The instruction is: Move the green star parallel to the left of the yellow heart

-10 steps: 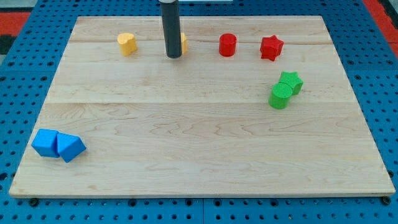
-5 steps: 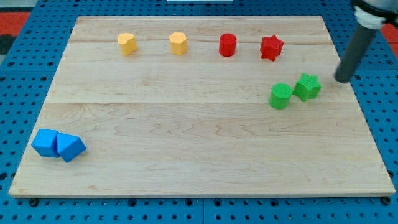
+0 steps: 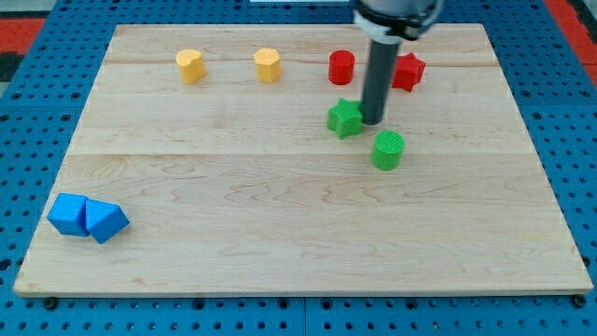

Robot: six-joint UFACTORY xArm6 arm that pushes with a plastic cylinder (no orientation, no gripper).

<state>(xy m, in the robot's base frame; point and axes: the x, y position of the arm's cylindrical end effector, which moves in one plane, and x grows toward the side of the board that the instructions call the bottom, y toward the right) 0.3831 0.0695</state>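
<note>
Green star (image 3: pixel 344 118) sits in the upper middle of the desk (image 3: pixel 280 196), touching the left side of my tip (image 3: pixel 372 121); the rod stands upright against the star's right edge. This arm has no fingers, only the rod, so nothing is apart, together or clamped.

Far off toward the view's left and bottom from my tip, near the desk's lower left corner, lie two blue blocks touching each other: a blue cube-like block (image 3: pixel 68 214) and, on its right, a blue wedge-like block (image 3: pixel 105 221). Up along the view's top, well to the left of my tip, stands a yellow block (image 3: pixel 190 65) whose exact shape I cannot make out. To its right, still left of my tip and well apart from the star, stands a second yellow block (image 3: pixel 268 64), hexagonal in shape. The red cylinder (image 3: pixel 341 67) stands just above the green star, a little left of the rod. Below and slightly right of my tip, near it but not touching, is the green cylinder (image 3: pixel 388 149). The red star (image 3: pixel 408 71) is above and right of my tip, partly hidden behind the rod.
</note>
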